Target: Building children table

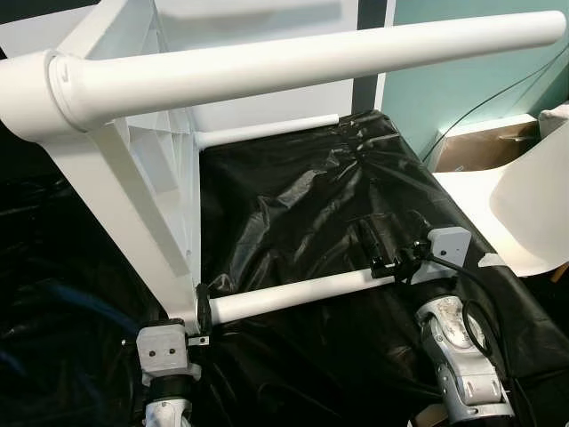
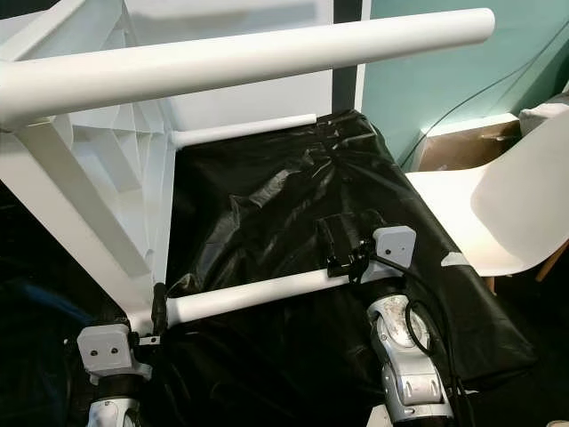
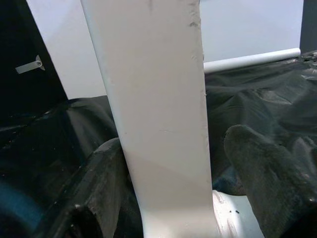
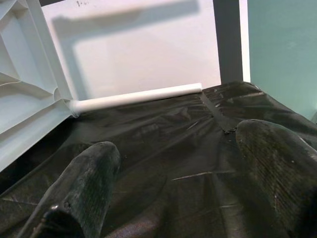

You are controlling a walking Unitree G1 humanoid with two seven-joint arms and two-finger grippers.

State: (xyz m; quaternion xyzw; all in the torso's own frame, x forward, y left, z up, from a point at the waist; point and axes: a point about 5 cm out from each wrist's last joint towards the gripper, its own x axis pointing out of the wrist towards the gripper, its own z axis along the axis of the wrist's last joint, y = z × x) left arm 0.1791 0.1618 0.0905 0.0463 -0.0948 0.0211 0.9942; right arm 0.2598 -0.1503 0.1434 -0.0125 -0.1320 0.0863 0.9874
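Table top (image 1: 169, 151): white plastic, tipped on its edge at the robot's left, ribbed underside facing right over the black plastic sheet (image 1: 293, 196).
Legs: three white tubes jutting rightward from the top — upper leg (image 1: 311, 55) high across the scene, far leg (image 1: 267, 131) low against the white wall (image 4: 143, 54), near leg (image 1: 293, 295) just above the sheet.
Left gripper (image 1: 203, 307): at the socket end of the near leg, beside the lower corner of the top; fingers (image 3: 94, 193) set either side of a white frame bar, not gripping it.
Right gripper (image 1: 384, 258): at the free end of the near leg, fingers (image 4: 89, 173) spread wide apart in the wrist view, black sheet between them; contact with the leg hard to judge.
Right of scene: white chair (image 2: 498, 213) beside the sheeted surface, cardboard box (image 1: 484, 147) behind it, teal wall (image 1: 462, 71) beyond.
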